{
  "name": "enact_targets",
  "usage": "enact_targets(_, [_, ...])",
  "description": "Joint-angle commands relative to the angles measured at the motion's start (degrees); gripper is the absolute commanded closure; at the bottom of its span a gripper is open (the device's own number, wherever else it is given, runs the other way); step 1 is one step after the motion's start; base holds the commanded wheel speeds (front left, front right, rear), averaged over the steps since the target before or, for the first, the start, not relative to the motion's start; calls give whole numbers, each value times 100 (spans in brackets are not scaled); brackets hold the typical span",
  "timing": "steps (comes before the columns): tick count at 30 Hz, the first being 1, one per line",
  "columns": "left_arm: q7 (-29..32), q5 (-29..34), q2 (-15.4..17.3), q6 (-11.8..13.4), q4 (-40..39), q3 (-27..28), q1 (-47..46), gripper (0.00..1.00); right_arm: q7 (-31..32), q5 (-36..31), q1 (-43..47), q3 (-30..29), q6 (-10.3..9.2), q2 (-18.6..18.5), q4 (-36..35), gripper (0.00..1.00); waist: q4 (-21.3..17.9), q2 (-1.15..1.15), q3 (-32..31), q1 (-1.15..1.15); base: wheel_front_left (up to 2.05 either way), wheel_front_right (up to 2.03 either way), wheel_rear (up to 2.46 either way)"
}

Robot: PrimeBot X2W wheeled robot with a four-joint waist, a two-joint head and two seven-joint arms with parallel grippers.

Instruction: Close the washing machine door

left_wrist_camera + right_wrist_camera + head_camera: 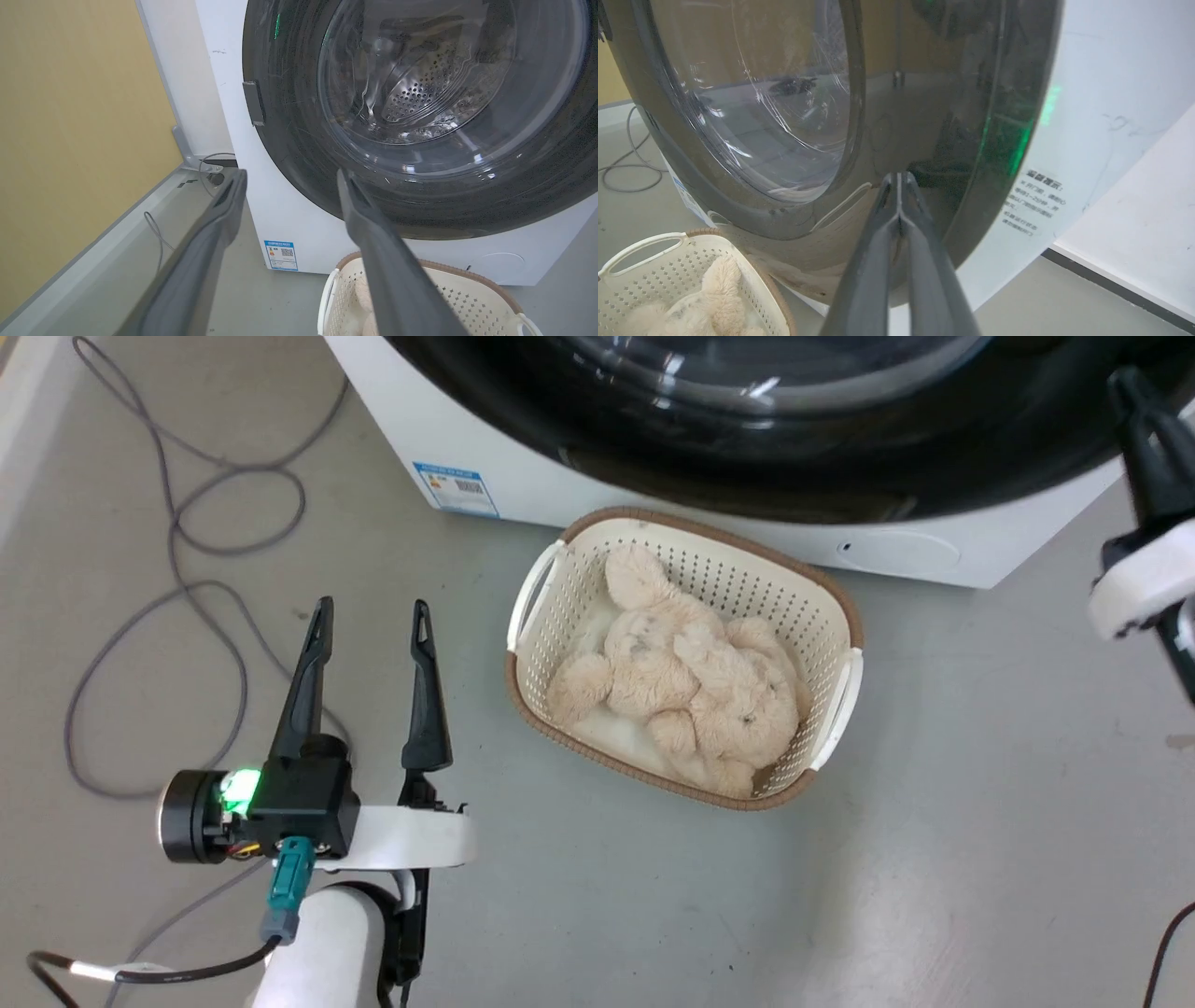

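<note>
Far right, we hold our right gripper [899, 179] — fingers pressed together — on the washing machine door [924, 93], lying against the washing machine [280, 205], likely to push it home. Our left gripper [371, 616] hangs spread, clear.

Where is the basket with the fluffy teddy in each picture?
Head view: basket in the middle, on the floor in front of the washing machine.
Left wrist view: basket at the bottom edge, right of centre.
Right wrist view: basket in the bottom left corner.
Shared landmark: the round black door, above the basket in all three.
</note>
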Motion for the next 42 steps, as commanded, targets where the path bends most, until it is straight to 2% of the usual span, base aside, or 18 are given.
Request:
enact_targets(1, [-25, -42, -2, 3, -11, 2, -84, 0, -20, -18, -143, -16, -10, -70, 92, 100, 20, 0, 33, -1, 0, 0, 0])
enact_targets(9, [-25, -47, -17, 34, -38, 12, -126, 0, -20, -122, -614, -201, -10, -110, 602, 100, 68, 0, 130, -1, 0, 0, 0])
enact_targets(17, [-25, -32, -23, 64, 29, 78, -57, 0, -20, -155, -432, -384, -10, 128, 571, 100, -40, 0, -79, -1, 0, 0, 0])
enact_targets(21, [-25, -20, 8, 54, 100, 155, 26, 0, -20, -33, -72, -584, -10, 270, -64, 100, -157, 0, -331, -1, 0, 0, 0])
enact_targets(25, [-25, 2, 74, 53, 152, 233, 145, 0, -20, -42, 406, -858, -10, 435, -1145, 100, -297, 0, -627, -1, 0, 0, 0])
enact_targets(32, [-25, 30, 145, 105, 230, 334, 435, 0, -20, 54, 1240, -1294, -10, 1032, -2753, 100, -525, 0, -1134, -1, 0, 0, 0])
enact_targets(36, [-25, 38, 168, 109, 265, 336, 647, 0, -20, 288, 1782, -1343, -10, 1331, -3111, 100, -629, 0, -1392, -1, 0, 0, 0])
enact_targets(42, [-25, 48, 183, 135, 326, 324, 957, 0, -20, 372, 2600, -1149, -10, 1535, -3200, 100, -740, 0, -1765, -1, 0, 0, 0])
